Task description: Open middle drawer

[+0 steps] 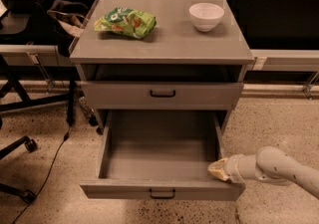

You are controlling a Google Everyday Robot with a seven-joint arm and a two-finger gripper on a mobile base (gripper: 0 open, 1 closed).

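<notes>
The grey cabinet (pixel 162 49) stands in the middle of the camera view. The middle drawer (pixel 159 161) is pulled far out at the bottom, showing a deep, plain grey, empty box. Its low front (pixel 124 190) carries a small black loop handle (pixel 162 194). My gripper (pixel 218 169) comes in from the right on a white arm (pixel 279 167). It rests at the drawer's inner right front corner, against the front panel. Above, a taller-fronted drawer (pixel 162 94) with a black handle is shut.
A green snack bag (pixel 125 22) and a white bowl (pixel 206 16) sit on the cabinet top. A dark recess (pixel 159 72) lies under the top. Office chair legs (pixel 20 143), a cable (pixel 45 178) and a bag (pixel 67 19) are at the left. Speckled floor lies around.
</notes>
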